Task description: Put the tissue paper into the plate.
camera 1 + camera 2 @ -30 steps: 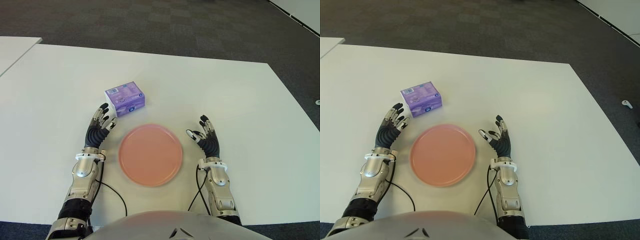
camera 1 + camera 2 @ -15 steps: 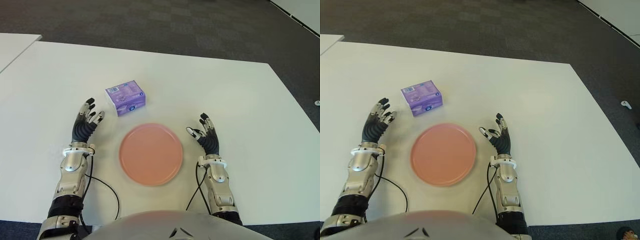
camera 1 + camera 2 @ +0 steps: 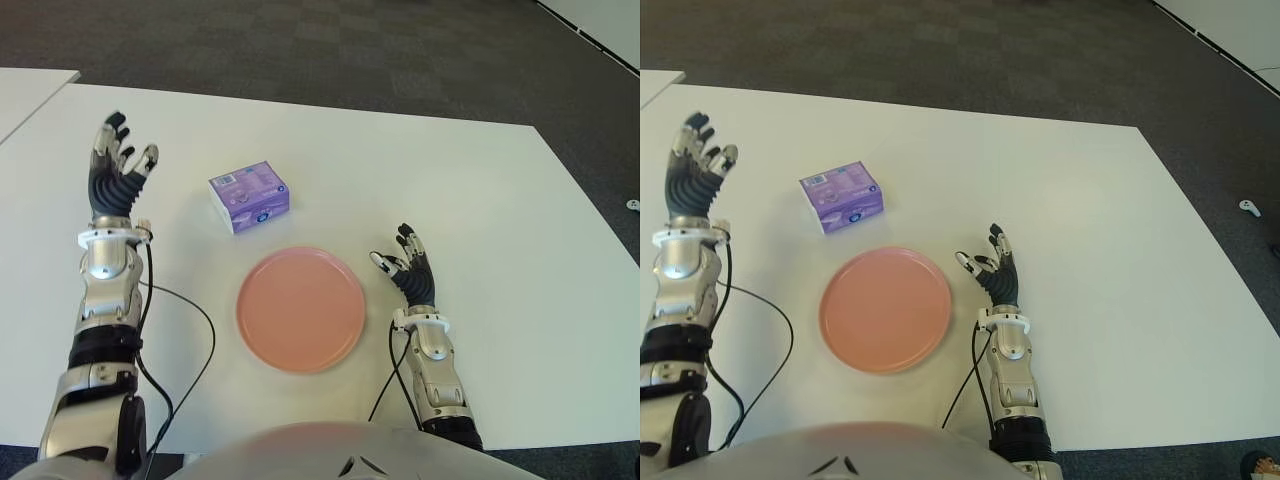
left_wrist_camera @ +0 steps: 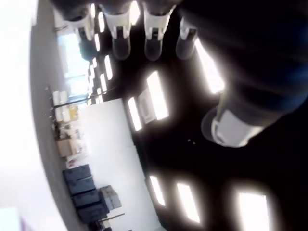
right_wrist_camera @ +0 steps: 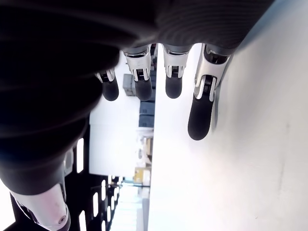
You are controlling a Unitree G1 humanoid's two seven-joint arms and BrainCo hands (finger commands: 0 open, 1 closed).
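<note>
- Left hand [image 3: 115, 170] has swung away from the pack: a second ago I had it low, right at the near-left corner of the box, and now it is raised with the fingers spread and pointing up, well to the left of the box and holding nothing.
- Its wrist view looks up at ceiling lights past the straight fingers, which fits an upturned, empty palm.
- For the task, I read this as the hand being lifted and repositioned. The grasp has not been made, and I judge I will have to bring the hand back in before anything else can happen.
- Right hand [image 3: 410, 275] shows just right of the round, flat, salmon-pink plate [image 3: 300, 310], fingers loosely extended and empty, much where it was a second ago.
- Small rectangular tissue paper pack in purple wrapping with a white end face [image 3: 249, 196] sits flat on the white table [image 3: 470, 190], just beyond the plate's far-left rim and clear of it, turned at a slight angle. It looks unmoved and uncrushed; nothing lies in the plate.
</note>
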